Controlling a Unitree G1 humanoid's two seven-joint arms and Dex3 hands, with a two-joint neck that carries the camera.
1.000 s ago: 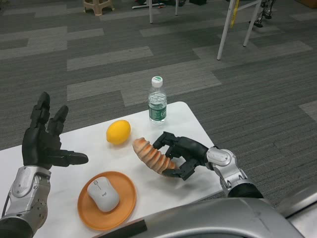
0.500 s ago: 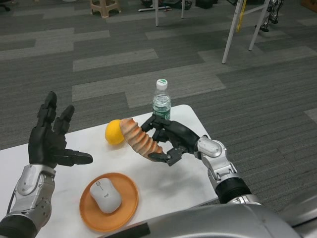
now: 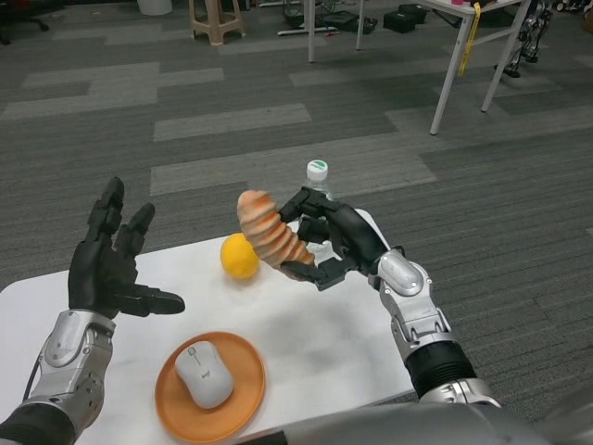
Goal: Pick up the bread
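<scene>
1. Above the tabletop (image 3: 306, 334), clear of it: bread (image 3: 268, 234), a long ribbed loaf, tilted, upper end toward picture-left. Right hand (image 3: 326, 243) grasps it at the lower end only, fingers over the top and thumb underneath.
2. Risk: grip is off-centre. Most of the loaf sticks out past the fingers, so it could pivot in the grasp and slide out. Likely cause would be any quick wrist turn or jerk.
3. Risk: the crust looks soft. Squeezing harder to stop a slip may dent or tear it. I can't judge the grip force from this view.
4. Water bottle (image 3: 318, 176) stands just behind the right hand, mostly hidden, only cap and neck showing. Tall and narrow, so it tips easily. Pulling the hand back or swinging the forearm could knock it off the far edge.
5. Lemon (image 3: 239, 256) sits on the tabletop below and beside the loaf's raised end. A dropped loaf would probably hit it and set it rolling.
6. Orange plate (image 3: 176, 408) with a grey mouse (image 3: 203, 374) on it sits near the front edge, off the drop line, so low concern.
7. Left hand (image 3: 113, 271) is released, fingers spread, holding nothing, raised over the tabletop's left side, well apart from the loaf. Too far to catch a slip.
</scene>
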